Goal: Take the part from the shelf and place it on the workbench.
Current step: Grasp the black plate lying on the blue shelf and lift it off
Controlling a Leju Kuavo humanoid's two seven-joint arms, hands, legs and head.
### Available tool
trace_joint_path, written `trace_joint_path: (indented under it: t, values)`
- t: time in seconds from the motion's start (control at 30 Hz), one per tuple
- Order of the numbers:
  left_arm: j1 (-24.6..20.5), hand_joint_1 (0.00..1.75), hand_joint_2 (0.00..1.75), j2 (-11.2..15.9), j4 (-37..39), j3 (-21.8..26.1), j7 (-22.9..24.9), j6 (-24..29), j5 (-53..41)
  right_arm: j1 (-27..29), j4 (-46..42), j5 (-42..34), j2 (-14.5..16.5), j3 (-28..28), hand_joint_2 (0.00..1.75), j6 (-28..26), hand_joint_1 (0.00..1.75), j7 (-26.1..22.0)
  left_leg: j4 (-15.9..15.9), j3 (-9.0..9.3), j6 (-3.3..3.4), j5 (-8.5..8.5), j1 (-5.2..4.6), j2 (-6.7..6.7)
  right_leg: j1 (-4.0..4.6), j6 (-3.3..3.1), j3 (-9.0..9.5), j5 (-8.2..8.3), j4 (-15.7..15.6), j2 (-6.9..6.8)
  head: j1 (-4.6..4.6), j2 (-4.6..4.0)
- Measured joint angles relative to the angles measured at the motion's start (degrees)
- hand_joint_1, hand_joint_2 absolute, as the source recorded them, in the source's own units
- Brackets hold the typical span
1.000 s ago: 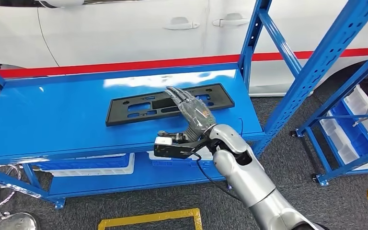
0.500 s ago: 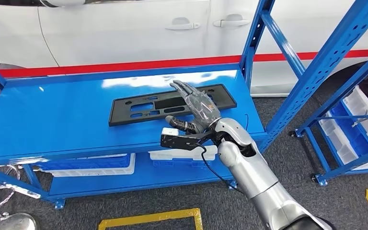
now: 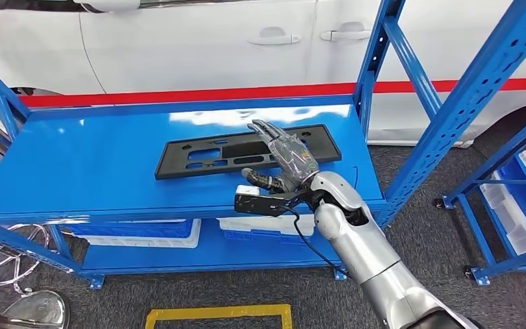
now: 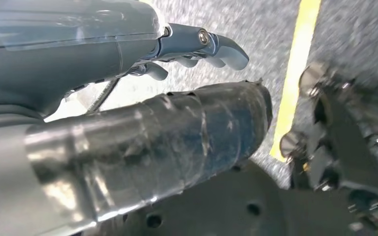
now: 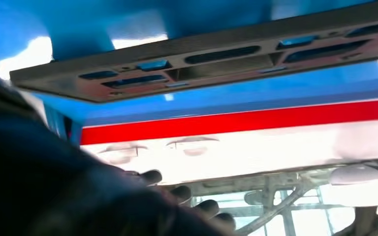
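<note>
While spread right hand (image 3: 284, 159) hovers over flat black plastic part (image 3: 198, 156) at frame centre, reaching step; next, lower and grip its near edge.

Bright light, shelf (image 3: 109, 171) glare, blurred wrist views

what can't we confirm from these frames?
- Contact: in the head view the right hand, fingers spread, lies over the black part; touching or hovering cannot be told.
- Part's right portion: covered by that hand.
- Right wrist view: the part is blurred, and the dark hand blocks the near area.
- Workbench: cannot be made out.
</note>
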Motion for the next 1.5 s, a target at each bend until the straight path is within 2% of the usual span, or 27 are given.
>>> trace_joint_path:
  t: [0.03,0.1,0.17,0.2,0.23,0.27,0.33,0.37,0.43,0.5,0.57,0.63,0.67,0.7,0.73,0.77,0.8,0.87,0.9,1.0,1.07,1.17,1.23,1.27,1.37,1.43,1.5]
  values:
    - [0.1,0.0,0.0,0.0,0.0,0.1,0.0,0.0,0.0,0.0,0.0,0.0,0.1,0.0,0.0,0.0,0.0,0.0,1.1,-0.53,-0.2,-0.6,0.01,0.8,-0.03,-0.42,0.07,0.05,-0.1,-0.42,-0.04,0.0]
    - [0.0,0.0,0.0,0.0,0.0,0.1,0.0,-0.1,0.0,-0.1,0.1,0.0,0.2,0.0,0.0,0.0,0.0,-0.1,6.7,-3.24,-0.51,-3.42,-0.07,2.86,0.13,-1.02,0.2,0.0,-0.3,-1.48,-0.12,0.0]
    - [-0.2,0.0,0.0,0.0,0.0,0.1,0.0,-0.1,0.0,0.0,0.2,0.0,0.2,0.0,0.0,0.0,0.0,-0.1,14.2,-7.16,-0.62,-6.37,-0.08,3.66,0.52,-1.36,0.24,-0.17,-0.3,-2.67,-0.15,0.0]
    - [-0.2,0.0,0.0,0.0,0.0,0.2,0.0,-0.1,0.0,0.0,0.4,0.0,0.2,0.0,0.0,0.0,0.0,-0.1,16.2,-8.3,-0.53,-6.61,-0.1,3.76,0.73,-1.49,0.31,-0.29,-0.3,-3.25,-0.15,0.0]
    - [-0.2,0.0,0.0,0.0,0.0,0.2,0.0,-0.1,0.0,0.1,0.4,0.0,0.2,0.0,0.0,0.0,0.0,-0.1,16.1,-8.42,-0.31,-5.81,-0.16,3.81,0.92,-1.59,0.45,-0.42,-0.3,-3.79,-0.15,0.0]
    - [-0.2,0.0,0.0,0.0,0.0,0.2,0.0,-0.1,0.0,0.1,0.5,0.0,0.2,0.0,0.0,0.0,0.0,-0.1,13.7,-7.33,0.08,-3.98,-0.3,4.01,1.11,-1.66,0.71,-0.6,-0.3,-4.32,-0.15,0.0]
    - [-0.1,0.0,0.0,0.1,0.0,0.3,0.0,-0.1,0.1,0.0,0.5,0.0,0.2,0.0,0.0,0.0,0.0,-0.2,6.0,-3.47,1.31,-0.22,-1.02,6.0,1.41,-1.69,1.4,-1.01,-0.4,-5.34,-0.13,0.0]
    - [-0.1,0.0,0.0,0.1,0.0,0.4,0.0,-0.1,0.1,-0.1,0.5,0.0,0.2,0.0,0.0,0.0,0.0,-0.2,2.7,-1.82,1.92,0.78,-1.59,7.36,1.54,-1.61,1.64,-1.17,-0.5,-5.85,-0.15,0.0]
    - [-0.3,0.0,0.0,0.2,0.0,0.4,0.0,-0.1,0.1,-0.1,0.5,0.0,0.2,0.0,0.0,0.0,0.0,-0.2,0.2,-0.76,2.58,0.75,-2.42,8.93,1.71,-1.26,1.85,-1.23,-0.9,-6.92,-0.17,0.0]
    - [-0.3,0.0,0.0,0.1,-0.1,0.4,-0.1,0.0,0.1,-0.2,0.5,0.0,0.2,0.0,0.87,0.0,0.0,0.0,-0.7,-0.47,2.66,1.03,-2.28,7.91,1.82,-0.77,2.13,-1.4,-1.2,-7.7,-0.19,0.0]
    - [-0.2,0.0,0.0,0.0,-0.1,0.6,-0.1,0.1,0.1,-0.4,0.7,0.4,0.2,0.0,1.75,0.1,0.0,0.8,-1.7,0.23,2.67,1.41,-1.83,7.0,1.76,-0.28,1.65,-2.68,0.5,-5.85,-0.15,0.0]
    - [-0.2,0.0,0.0,-0.1,-0.2,0.8,-0.1,0.2,-0.1,-0.8,1.3,1.7,0.2,0.0,1.75,-0.2,0.0,2.2,-2.1,0.61,2.83,1.48,-1.64,6.29,1.59,0.02,-1.36,-5.48,6.5,-2.88,-0.12,0.0]
    - [-0.2,0.0,0.0,-0.1,-0.2,0.9,-0.2,0.3,-0.3,-0.9,2.0,2.8,0.1,0.0,1.75,-0.6,0.0,3.2,-2.1,0.61,2.96,1.41,-1.64,5.91,1.56,0.07,-3.44,-6.74,10.2,-2.16,-0.12,0.0]
    - [-0.3,0.0,0.0,-0.1,-0.2,1.1,-0.2,0.3,-0.5,-0.9,2.7,4.0,0.1,0.1,1.75,-1.0,0.0,4.1,-2.0,0.63,3.07,1.31,-1.65,5.46,1.54,0.11,-5.12,-7.14,12.9,-1.85,-0.13,0.0]
    - [-0.3,0.0,0.0,-0.1,-0.2,1.3,-0.3,0.4,-0.7,-0.9,3.6,5.5,0.1,0.1,1.75,-1.6,0.0,5.0,-1.8,0.67,3.13,1.17,-1.67,5.01,1.53,0.1,-6.02,-6.5,13.7,-1.73,-0.13,0.0]
    - [-0.3,0.0,0.0,-0.1,-0.3,1.6,-0.4,0.4,-0.9,-0.9,4.4,7.0,0.0,0.2,1.75,-2.3,0.0,5.7,-1.5,0.72,3.1,0.98,-1.67,4.58,1.52,0.03,-5.86,-4.74,12.3,-1.7,-0.13,0.0]
    - [-0.3,0.0,0.0,-0.2,-0.3,1.8,-0.4,0.4,-1.1,-1.0,5.2,8.4,0.0,0.4,1.75,-2.8,0.0,6.2,-1.2,0.79,3.0,0.69,-1.67,4.22,1.51,-0.09,-4.77,-2.29,9.1,-1.69,-0.13,0.0]
    - [-0.3,0.0,0.0,-0.4,-0.4,2.3,-0.5,0.3,-1.6,-1.6,7.0,10.7,0.0,0.8,1.75,-3.8,0.0,6.7,-0.4,0.67,2.6,0.06,-1.82,3.79,1.59,-0.43,-2.17,0.7,2.6,-1.59,-0.14,0.0]
    - [-0.3,0.0,0.0,-0.4,-0.4,2.6,-0.5,0.3,-1.8,-1.8,7.9,11.6,0.1,1.1,1.75,-4.0,0.0,6.6,-0.1,0.51,2.36,-0.13,-1.89,3.69,1.66,-0.6,-1.39,1.12,0.8,-1.53,-0.17,0.0]
    - [-0.2,0.0,0.0,-0.4,-0.4,3.4,-0.5,0.1,-2.2,-1.9,9.8,13.4,0.1,2.2,1.75,-4.4,0.0,5.8,0.1,0.15,1.71,-0.31,-1.88,3.6,1.69,-1.16,-0.92,0.95,-0.3,-1.41,-0.17,0.0]
    - [-0.2,0.0,0.0,-0.3,-0.4,3.8,-0.5,0.0,-2.4,-2.0,10.3,13.7,0.3,2.8,1.75,-4.5,0.0,5.6,1.8,-0.51,1.11,-1.62,-1.78,3.69,1.33,-1.58,-0.53,1.08,-0.8,-1.43,-0.23,0.0]
    - [-0.3,0.0,0.0,-0.4,-0.4,4.3,-0.5,-0.1,-2.6,-2.1,10.8,13.9,0.5,3.5,1.75,-4.6,0.0,5.5,11.8,-5.44,0.01,-6.15,-1.2,3.81,1.17,-1.91,-0.2,1.02,-1.1,-1.6,-0.35,0.0]
    - [-0.2,0.0,0.0,-0.4,-0.4,4.5,-0.6,-0.2,-2.7,-2.1,11.2,13.9,0.5,3.9,1.75,-4.5,0.0,5.5,15.9,-7.92,-0.35,-6.6,-0.86,3.82,1.17,-1.93,-0.11,0.92,-1.1,-1.64,-0.35,0.0]
    - [-0.2,0.0,0.0,-0.4,-0.4,4.6,-0.7,-0.2,-2.8,-2.1,11.3,14.0,0.5,4.0,1.75,-4.4,0.0,5.5,14.7,-7.56,-0.38,-5.17,-0.75,3.83,1.15,-1.9,0.0,0.85,-1.1,-1.6,-0.36,0.0]
    - [-0.2,0.0,0.0,-0.4,-0.4,4.9,-1.1,-0.2,-3.3,-2.3,11.5,14.0,0.6,4.4,1.75,-4.1,0.0,5.5,3.4,-2.39,0.04,0.45,-0.81,3.9,1.15,-1.46,0.46,0.56,-1.1,-1.46,-0.35,0.0]
    - [-0.2,0.0,0.0,-0.4,-0.4,5.2,-1.5,-0.3,-3.6,-2.5,11.6,14.0,0.6,4.6,1.75,-4.0,0.0,5.6,-0.3,-0.64,0.56,1.13,-1.12,3.83,1.25,-0.91,0.49,0.54,-1.2,-1.47,-0.34,0.0]
    - [-0.3,0.0,0.0,-0.4,-0.4,5.6,-1.6,-0.3,-3.8,-2.6,11.7,14.0,0.7,4.7,1.75,-4.1,0.0,5.6,-0.8,-0.42,0.93,1.21,-1.21,3.69,1.35,-0.45,0.68,0.63,-1.6,-1.51,-0.34,-0.01]
